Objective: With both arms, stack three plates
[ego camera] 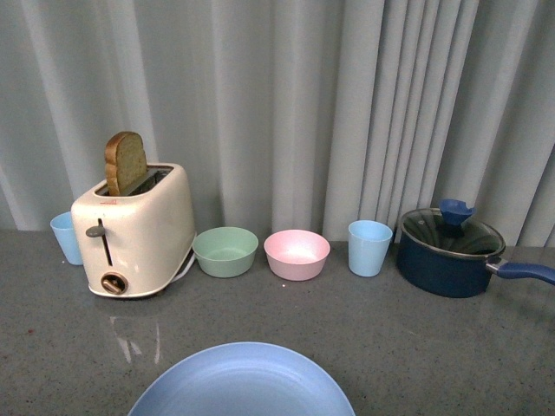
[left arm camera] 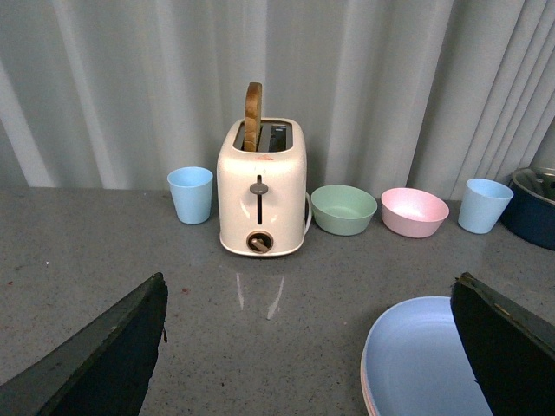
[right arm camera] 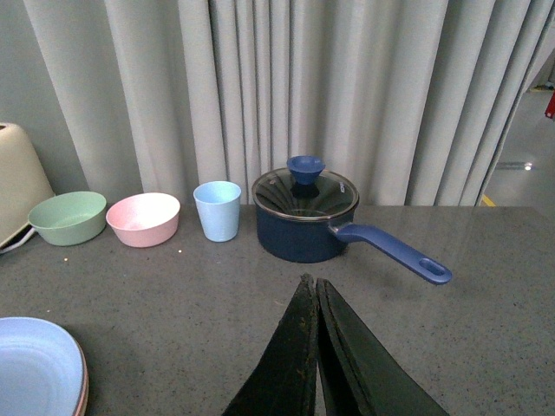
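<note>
Three plates sit stacked at the near edge of the grey counter [ego camera: 416,338], the light blue plate [ego camera: 243,381] on top; a pink rim [right arm camera: 81,392] peeks out beneath it in the right wrist view, and the third plate cannot be made out. Behind them stand a cream toaster [ego camera: 134,230] with a slice of bread [ego camera: 125,162] raised, a green bowl [ego camera: 225,251], a pink bowl [ego camera: 297,254], two blue cups [ego camera: 370,247] and a lidded blue saucepan [ego camera: 451,251], all before a pale curtain [ego camera: 303,104]. Left gripper [left arm camera: 312,347] hangs with jaws spread wide, holding nothing, the plates just beside one finger. Right gripper [right arm camera: 316,347] hovers over bare counter, jaws pressed together, empty.
</note>
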Robot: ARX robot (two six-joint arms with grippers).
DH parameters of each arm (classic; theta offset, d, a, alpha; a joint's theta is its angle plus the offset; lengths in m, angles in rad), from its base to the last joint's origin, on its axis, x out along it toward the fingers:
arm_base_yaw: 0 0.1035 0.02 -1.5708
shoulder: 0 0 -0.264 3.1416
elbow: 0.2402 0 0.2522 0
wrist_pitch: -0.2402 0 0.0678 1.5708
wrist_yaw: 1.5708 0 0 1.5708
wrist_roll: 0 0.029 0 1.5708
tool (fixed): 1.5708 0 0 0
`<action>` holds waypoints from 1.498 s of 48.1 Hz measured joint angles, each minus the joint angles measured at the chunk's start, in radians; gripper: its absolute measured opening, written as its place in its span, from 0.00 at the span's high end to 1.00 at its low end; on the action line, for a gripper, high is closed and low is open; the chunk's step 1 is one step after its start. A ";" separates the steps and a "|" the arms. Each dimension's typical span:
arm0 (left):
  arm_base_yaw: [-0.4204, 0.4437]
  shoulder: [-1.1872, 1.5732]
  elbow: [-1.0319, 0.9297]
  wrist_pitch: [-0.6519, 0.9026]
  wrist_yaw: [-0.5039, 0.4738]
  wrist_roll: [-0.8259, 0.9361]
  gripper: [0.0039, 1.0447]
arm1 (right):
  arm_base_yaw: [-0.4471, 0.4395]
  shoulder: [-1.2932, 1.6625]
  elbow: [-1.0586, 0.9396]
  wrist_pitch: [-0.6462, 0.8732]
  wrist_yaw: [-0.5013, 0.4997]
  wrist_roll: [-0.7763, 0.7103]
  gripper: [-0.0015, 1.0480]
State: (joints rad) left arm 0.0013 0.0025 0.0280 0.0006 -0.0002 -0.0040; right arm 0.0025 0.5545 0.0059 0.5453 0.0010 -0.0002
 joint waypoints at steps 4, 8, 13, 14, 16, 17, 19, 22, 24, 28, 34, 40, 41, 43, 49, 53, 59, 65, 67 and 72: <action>0.000 0.000 0.000 0.000 0.000 0.000 0.06 | 0.000 -0.061 0.000 -0.057 0.000 0.000 0.97; 0.000 0.000 0.000 0.000 0.000 0.000 0.06 | 0.000 -0.122 0.000 -0.114 0.000 0.000 0.97; 0.000 0.000 0.000 0.000 0.000 0.000 0.06 | 0.000 -0.174 0.000 -0.164 0.000 0.000 0.97; 0.000 0.000 0.000 0.000 0.000 0.000 0.06 | 0.000 -0.183 0.000 -0.173 0.000 0.000 0.97; 0.000 0.000 0.000 0.000 0.000 0.000 0.06 | 0.000 -0.201 0.000 -0.190 0.000 0.000 0.97; 0.000 0.000 0.000 0.000 0.000 0.000 0.06 | 0.000 -0.210 0.000 -0.198 0.000 0.000 0.97; 0.000 0.000 0.000 0.000 0.000 0.000 0.06 | 0.000 -0.222 0.000 -0.210 0.000 0.000 0.97; 0.000 0.000 0.000 0.000 0.000 0.000 0.06 | 0.000 -0.246 0.000 -0.233 0.000 0.000 0.97; 0.000 0.000 0.000 0.000 0.000 0.000 0.06 | 0.000 -0.261 0.000 -0.248 0.000 0.000 0.97; 0.000 0.000 0.000 0.000 0.000 0.000 0.06 | 0.000 -0.296 0.000 -0.283 0.000 0.000 0.97; 0.000 0.000 0.000 0.000 0.000 0.000 0.06 | 0.000 -0.333 0.000 -0.320 0.000 0.000 0.97; 0.000 0.000 0.000 0.000 0.000 0.000 0.06 | 0.000 -0.370 0.000 -0.357 0.000 0.000 0.97; 0.000 0.000 0.000 0.000 0.000 0.000 0.06 | 0.000 -0.375 0.000 -0.361 0.000 0.000 0.97; 0.000 0.000 0.000 0.000 0.000 0.000 0.06 | 0.000 -0.382 0.000 -0.370 0.000 0.000 0.97; 0.000 0.000 0.000 0.000 0.000 0.000 0.06 | 0.000 -0.544 0.000 -0.539 -0.002 0.000 0.97; 0.000 -0.001 0.000 0.000 0.000 0.000 0.06 | 0.000 -0.550 0.000 -0.544 -0.002 0.000 0.97; 0.000 -0.001 0.000 0.000 0.000 0.000 0.06 | 0.000 -0.550 0.000 -0.544 -0.002 -0.001 0.85; 0.000 -0.001 0.000 0.000 0.000 0.000 0.06 | 0.000 -0.550 0.000 -0.544 -0.002 -0.001 0.60; 0.000 -0.001 0.000 0.000 0.000 0.000 0.06 | 0.000 -0.550 0.000 -0.544 -0.002 -0.001 0.52; 0.000 -0.001 0.000 0.000 0.000 0.000 0.06 | 0.000 -0.550 0.000 -0.544 -0.002 -0.001 0.31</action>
State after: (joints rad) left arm 0.0013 0.0017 0.0277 0.0006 -0.0002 -0.0040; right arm 0.0025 0.0044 0.0063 0.0013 -0.0010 -0.0010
